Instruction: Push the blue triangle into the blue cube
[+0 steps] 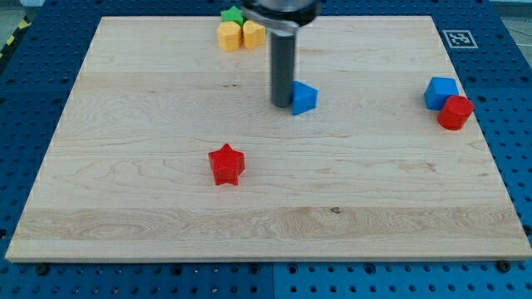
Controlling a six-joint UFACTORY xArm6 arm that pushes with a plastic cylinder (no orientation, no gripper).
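Observation:
The blue triangle (305,98) lies on the wooden board (166,124), a little above and right of its middle. My tip (283,105) stands right against the triangle's left side. The blue cube (440,91) sits near the board's right edge, far to the right of the triangle and about level with it. A red cylinder (455,112) touches the cube's lower right.
A red star (226,164) lies below and left of my tip. At the board's top edge a yellow block (229,36), a second yellow block (252,34) and a green block (233,15) cluster together, just left of the rod. A black-and-white marker (458,38) is at the top right.

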